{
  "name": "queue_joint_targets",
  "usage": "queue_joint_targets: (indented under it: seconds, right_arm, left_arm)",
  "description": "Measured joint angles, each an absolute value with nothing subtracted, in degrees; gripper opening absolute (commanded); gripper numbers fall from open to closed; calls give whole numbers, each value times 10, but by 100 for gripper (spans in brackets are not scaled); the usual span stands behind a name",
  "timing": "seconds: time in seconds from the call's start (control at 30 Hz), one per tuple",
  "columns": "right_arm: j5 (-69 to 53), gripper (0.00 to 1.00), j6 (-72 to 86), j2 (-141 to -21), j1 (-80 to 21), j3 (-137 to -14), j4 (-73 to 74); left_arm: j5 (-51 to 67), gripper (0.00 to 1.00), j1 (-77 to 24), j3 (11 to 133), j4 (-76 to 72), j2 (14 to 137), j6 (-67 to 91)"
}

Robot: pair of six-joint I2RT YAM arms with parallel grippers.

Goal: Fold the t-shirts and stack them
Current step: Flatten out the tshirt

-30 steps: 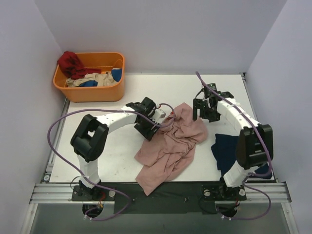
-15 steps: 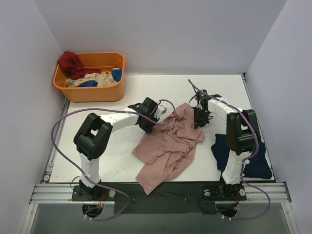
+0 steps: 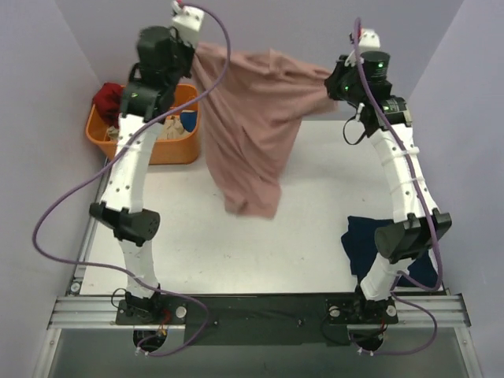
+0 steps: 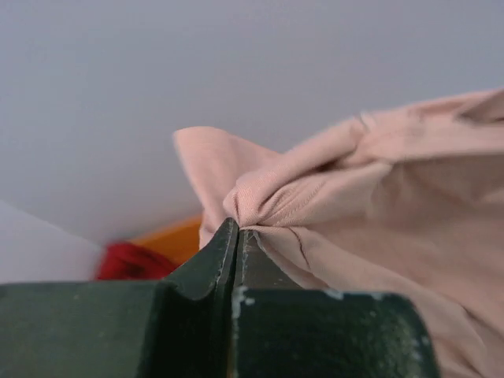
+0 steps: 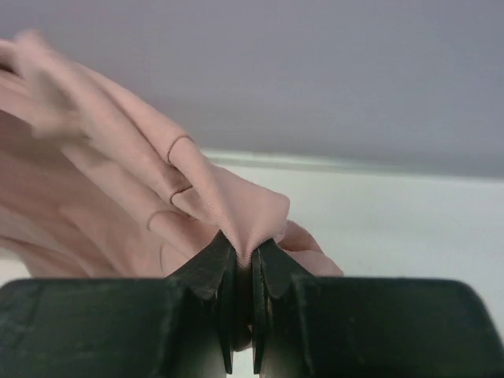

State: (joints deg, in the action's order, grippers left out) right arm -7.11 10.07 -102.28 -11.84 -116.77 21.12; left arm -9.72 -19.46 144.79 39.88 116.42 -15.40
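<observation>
The dusty-pink t-shirt (image 3: 252,130) hangs in the air, stretched between both raised arms, its lower end dangling just above the table. My left gripper (image 3: 195,49) is shut on its left top corner; in the left wrist view the cloth (image 4: 331,197) bunches out of the closed jaws at the left gripper (image 4: 238,230). High on the right, my right gripper (image 3: 331,79) is shut on the other corner, with pink cloth (image 5: 126,189) pinched at the right gripper (image 5: 244,256). The dark navy t-shirt (image 3: 364,242) lies folded at the table's right, partly behind the right arm.
An orange bin (image 3: 169,146) of mixed clothes stands at the back left, partly behind the left arm and the hanging shirt. The white table (image 3: 260,252) is walled on three sides. Purple cables trail from both arms.
Both grippers shut on the pink shirt lying on the table, then rose high and apart, lifting it off the table and spreading it in the air.
</observation>
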Motion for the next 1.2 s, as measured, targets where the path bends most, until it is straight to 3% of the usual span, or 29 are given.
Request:
queue_joint_targets:
  seconds: [0.23, 0.43, 0.47, 0.5, 0.53, 0.57, 0.6, 0.63, 0.67, 0.7, 0.9, 1.07, 1.2]
  right_arm:
    - [-85, 0, 126, -976, -63, -1185, 73]
    - [-102, 2, 161, -1041, -17, -1151, 31]
    - [-106, 8, 164, -1061, -15, -1148, 34]
    - [-110, 33, 167, -1086, -12, -1148, 38]
    - [-113, 44, 171, -1106, -10, -1148, 42]
    - [-117, 66, 180, -1132, -8, -1148, 50]
    - [-122, 73, 187, -1156, -4, -1148, 59]
    - [-131, 94, 200, -1181, -1, -1148, 68]
    - [-140, 98, 211, -1204, 4, -1148, 81]
    - [-150, 99, 228, -1225, 11, -1147, 94]
    - [-148, 100, 268, -1244, 84, -1055, 163]
    - [-66, 93, 229, -1144, 86, -940, 223]
    - [0, 84, 212, -985, -24, -813, 228]
  left_arm:
    - [-142, 0, -239, 1544, 362, 1017, -279]
    - [-71, 0, -294, 1461, 474, 961, -312]
    - [-52, 0, -312, 1427, 500, 959, -318]
    - [-29, 0, -335, 1387, 525, 957, -322]
    - [-13, 0, -353, 1357, 548, 962, -325]
    - [11, 11, -378, 1312, 568, 971, -329]
    - [33, 26, -405, 1270, 590, 986, -333]
    - [60, 56, -432, 1229, 608, 1005, -337]
    - [85, 66, -459, 1191, 622, 1027, -342]
    - [112, 79, -483, 1159, 634, 1050, -348]
    - [236, 82, -557, 1094, 670, 1103, -334]
    - [277, 81, -463, 1122, 654, 1075, -281]
    - [233, 79, -358, 1135, 618, 1072, -211]
